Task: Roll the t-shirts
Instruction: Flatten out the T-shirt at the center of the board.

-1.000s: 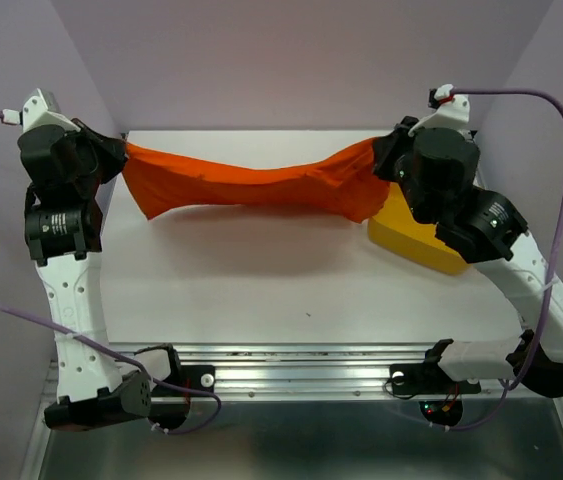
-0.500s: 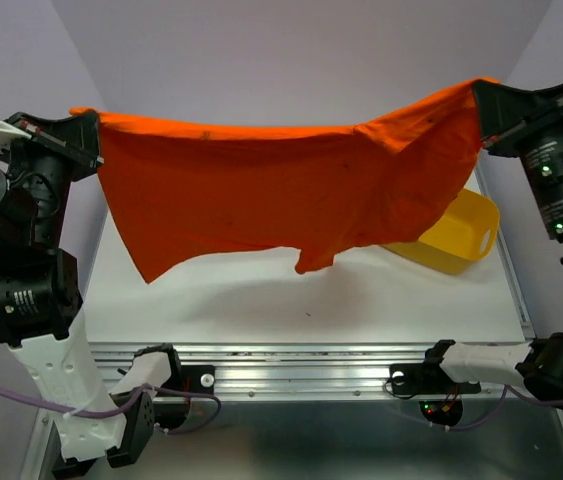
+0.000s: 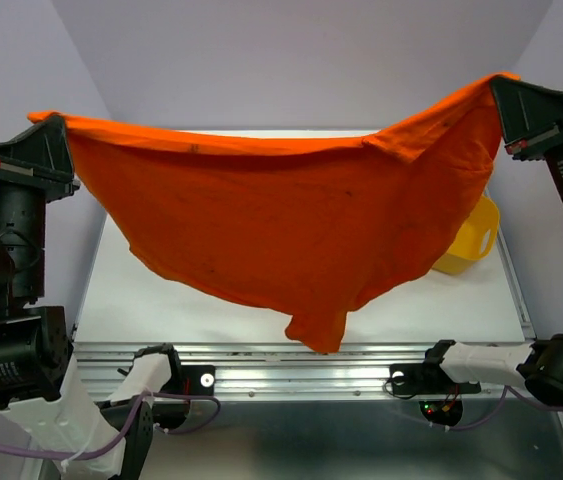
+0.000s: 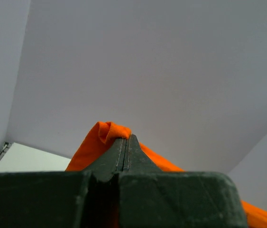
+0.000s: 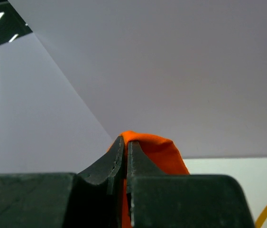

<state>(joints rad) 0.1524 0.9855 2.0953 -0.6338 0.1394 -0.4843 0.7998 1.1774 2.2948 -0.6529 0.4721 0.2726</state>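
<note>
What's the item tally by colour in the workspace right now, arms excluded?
Orange-red: 1, the orange-red t-shirt
Yellow: 1, the yellow tub
Total: 2

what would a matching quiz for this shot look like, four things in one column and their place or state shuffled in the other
Column one
1. t-shirt
2. yellow tub
3. left gripper
4. right gripper

Column two
A. shut on the cloth's raised right corner
B. low down, partly hidden behind the hanging cloth
C. spread in the air, sagging in the middle
D. shut on the cloth's raised left corner

Pairs: 1-C, 2-B, 3-D, 4-A
</note>
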